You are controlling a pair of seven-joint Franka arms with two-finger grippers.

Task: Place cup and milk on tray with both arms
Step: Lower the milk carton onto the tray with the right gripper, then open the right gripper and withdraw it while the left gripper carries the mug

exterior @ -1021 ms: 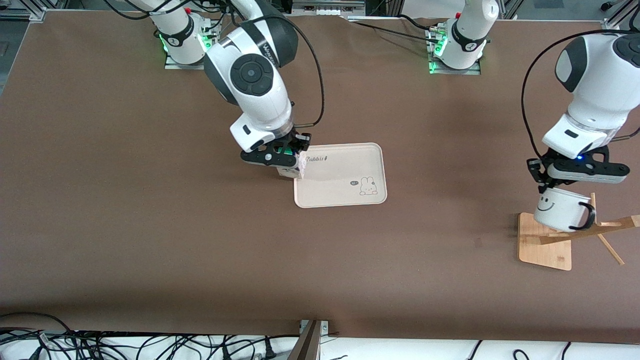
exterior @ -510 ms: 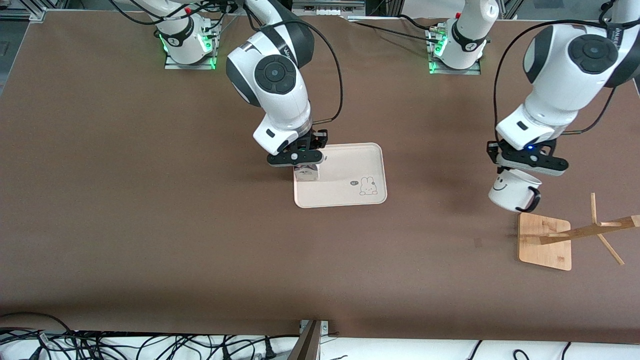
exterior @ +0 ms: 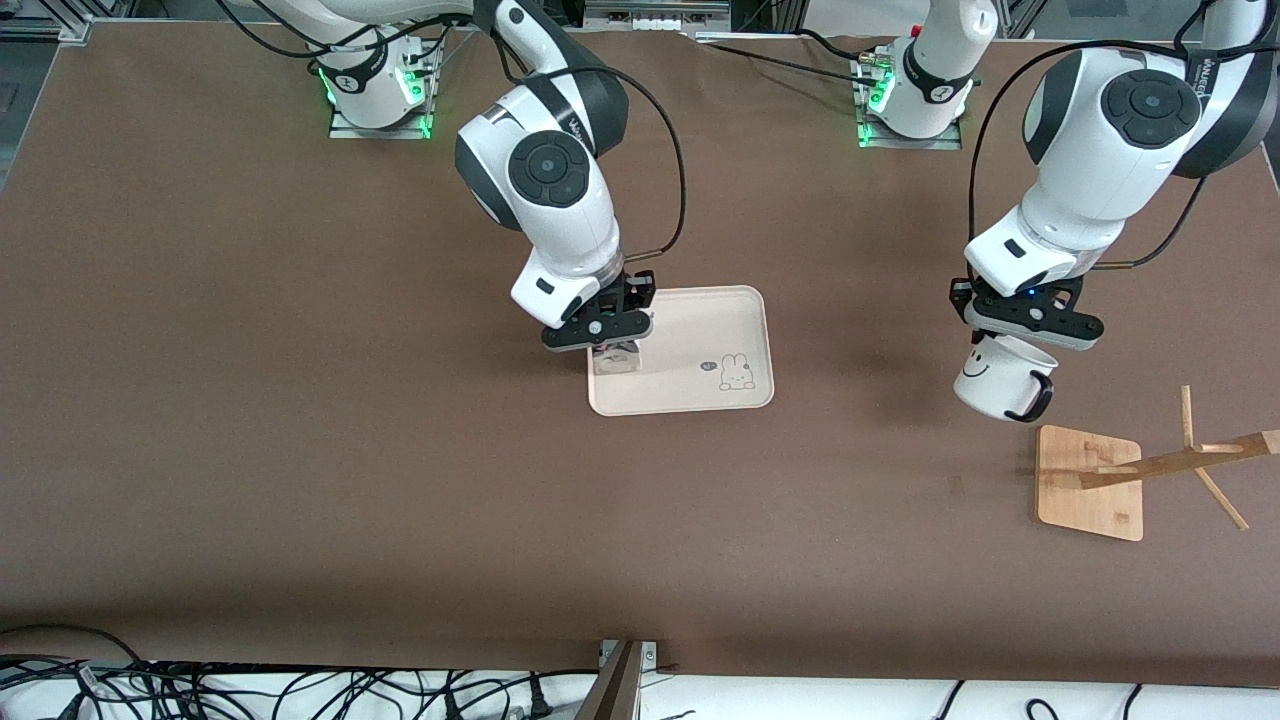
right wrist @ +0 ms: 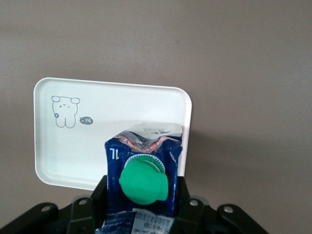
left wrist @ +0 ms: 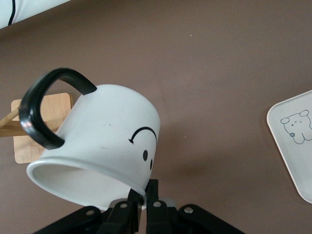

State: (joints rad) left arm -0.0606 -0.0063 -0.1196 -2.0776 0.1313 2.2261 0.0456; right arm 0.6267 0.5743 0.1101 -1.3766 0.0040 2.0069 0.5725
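Observation:
The cream tray [exterior: 690,335] lies mid-table. My right gripper [exterior: 597,330] is shut on the milk [exterior: 615,358] and holds it upright over the tray's end toward the right arm's side. I cannot tell whether the carton touches the tray. In the right wrist view the milk [right wrist: 144,180] shows its green cap between the fingers, with the tray [right wrist: 107,122] below. My left gripper [exterior: 1020,325] is shut on the rim of the cup [exterior: 995,382], which hangs tilted in the air over bare table between tray and stand. The left wrist view shows the cup [left wrist: 97,141] and a tray corner [left wrist: 297,146].
A wooden stand [exterior: 1090,480] with a square base and slanted pegs sits toward the left arm's end of the table, nearer the front camera than the cup. Its base also shows in the left wrist view [left wrist: 41,126]. Cables lie along the table's front edge.
My left gripper has lifted the cup off the stand and carried it toward the tray. My right gripper has moved the milk from the tray's rim to over the tray.

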